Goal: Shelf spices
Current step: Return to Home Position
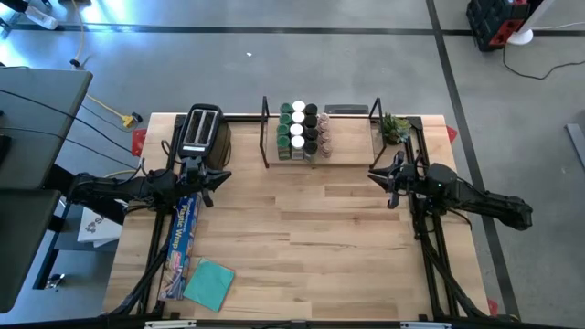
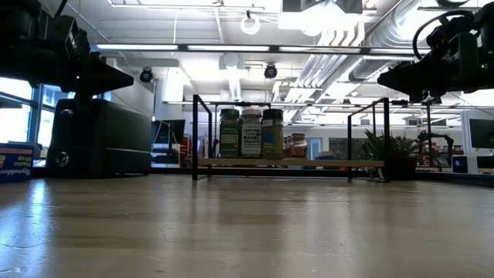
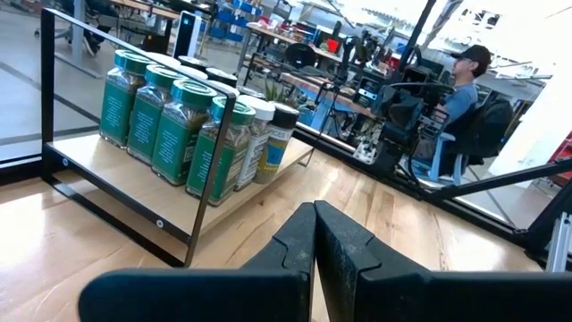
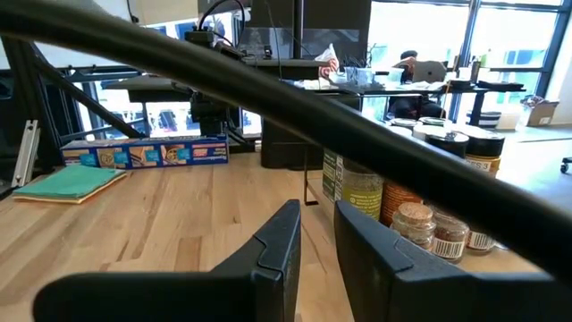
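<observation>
The left tool point(image 3: 315, 215) hangs above the table point(image 1: 347, 256) with its fingers pressed together, holding and touching nothing. The right tool point(image 4: 317, 219) hangs opposite it, its fingers a narrow gap apart and also empty. The shelf point(image 3: 98, 165) stands beyond and between the two tools. The spices point(image 3: 179, 125) are packed upright in rows on it, at the end on the left tool's side and apart from both tools.
</observation>
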Controlling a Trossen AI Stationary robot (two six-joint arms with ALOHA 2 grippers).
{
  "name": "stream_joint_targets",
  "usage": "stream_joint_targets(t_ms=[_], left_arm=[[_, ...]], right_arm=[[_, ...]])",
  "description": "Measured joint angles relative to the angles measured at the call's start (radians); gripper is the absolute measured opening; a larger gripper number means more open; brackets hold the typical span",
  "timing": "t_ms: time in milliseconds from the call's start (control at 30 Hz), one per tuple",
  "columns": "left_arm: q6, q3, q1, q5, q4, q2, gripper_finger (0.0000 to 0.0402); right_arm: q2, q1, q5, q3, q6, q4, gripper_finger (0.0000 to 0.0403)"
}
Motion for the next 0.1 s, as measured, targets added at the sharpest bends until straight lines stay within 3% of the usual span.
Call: stream_joint_targets(t_ms=[100], left_arm=[[0.000, 0.000, 0.000, 0.000, 0.000, 0.000, 0.0005]], right_arm=[[0.000, 0.000, 0.000, 0.000, 0.000, 0.000, 0.0064]])
